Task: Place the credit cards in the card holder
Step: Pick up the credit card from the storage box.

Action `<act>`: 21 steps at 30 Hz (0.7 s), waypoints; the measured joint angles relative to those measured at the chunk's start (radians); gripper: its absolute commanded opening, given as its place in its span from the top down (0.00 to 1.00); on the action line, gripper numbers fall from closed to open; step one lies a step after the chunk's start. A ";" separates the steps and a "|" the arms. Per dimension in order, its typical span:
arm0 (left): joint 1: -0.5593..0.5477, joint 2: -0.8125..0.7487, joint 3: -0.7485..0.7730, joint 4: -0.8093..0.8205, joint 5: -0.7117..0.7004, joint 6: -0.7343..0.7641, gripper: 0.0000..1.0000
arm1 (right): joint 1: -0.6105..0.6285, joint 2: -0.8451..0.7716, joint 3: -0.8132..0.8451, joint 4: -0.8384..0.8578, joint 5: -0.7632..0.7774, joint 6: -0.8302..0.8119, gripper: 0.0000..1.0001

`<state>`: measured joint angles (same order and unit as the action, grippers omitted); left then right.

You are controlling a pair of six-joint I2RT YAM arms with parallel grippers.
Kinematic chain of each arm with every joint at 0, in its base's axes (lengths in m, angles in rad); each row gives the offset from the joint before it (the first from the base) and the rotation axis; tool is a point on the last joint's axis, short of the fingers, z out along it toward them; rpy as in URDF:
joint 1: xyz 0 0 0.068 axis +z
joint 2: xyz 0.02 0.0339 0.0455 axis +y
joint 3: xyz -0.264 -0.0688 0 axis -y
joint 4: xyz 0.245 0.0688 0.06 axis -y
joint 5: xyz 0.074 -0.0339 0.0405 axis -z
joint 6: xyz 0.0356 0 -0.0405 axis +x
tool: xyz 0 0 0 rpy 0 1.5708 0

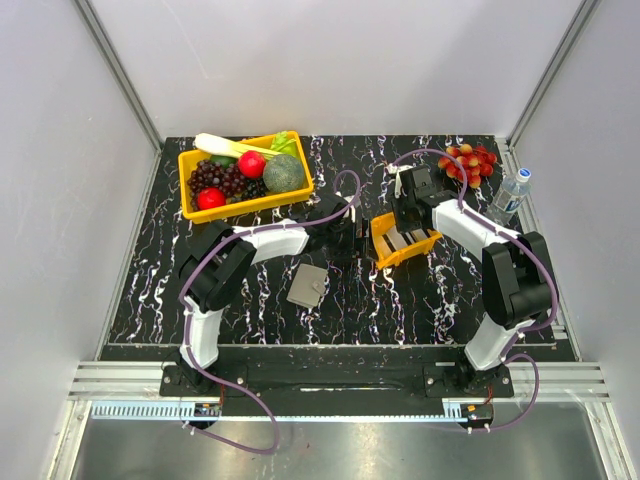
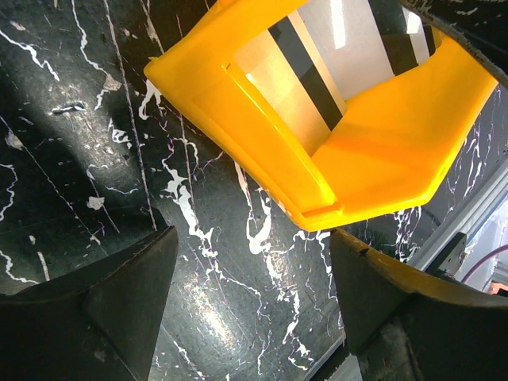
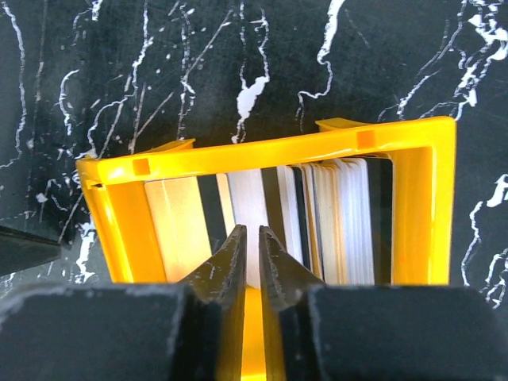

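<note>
The small orange tray (image 1: 384, 247) sits mid-table with the credit cards (image 1: 405, 237) standing on edge inside it. In the right wrist view the cards (image 3: 341, 214) are silvery, dark and tan, packed to the right inside the tray (image 3: 278, 151). My right gripper (image 3: 252, 232) reaches into the tray from above, its jaws a narrow slit apart with nothing between them. My left gripper (image 2: 252, 262) stands wide open over bare table, just beside the tray's (image 2: 381, 167) corner, its right finger against the rim. The taupe-grey card holder (image 1: 308, 285) lies folded flat on the table, in front of the left arm.
A large yellow bin (image 1: 250, 206) of fruit and vegetables stands at the back left. A bunch of red fruit (image 1: 470, 162) and a water bottle (image 1: 510, 195) are at the back right. Grey walls surround the black marbled tabletop.
</note>
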<state>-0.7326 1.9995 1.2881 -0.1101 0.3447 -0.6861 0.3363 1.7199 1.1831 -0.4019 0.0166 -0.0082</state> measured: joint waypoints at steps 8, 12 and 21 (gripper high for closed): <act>0.001 0.000 0.000 0.000 0.001 0.000 0.20 | 0.002 0.000 0.000 0.003 0.080 -0.002 0.62; 0.003 0.000 0.000 0.000 0.002 0.000 0.20 | 0.002 0.000 0.000 0.008 0.098 -0.005 0.64; 0.005 0.001 0.002 0.000 0.004 0.000 0.20 | 0.002 0.048 0.003 0.010 0.088 -0.002 0.71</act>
<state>-0.7280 2.0003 1.2900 -0.1101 0.3489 -0.6861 0.3386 1.7676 1.1858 -0.3916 0.1043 -0.0101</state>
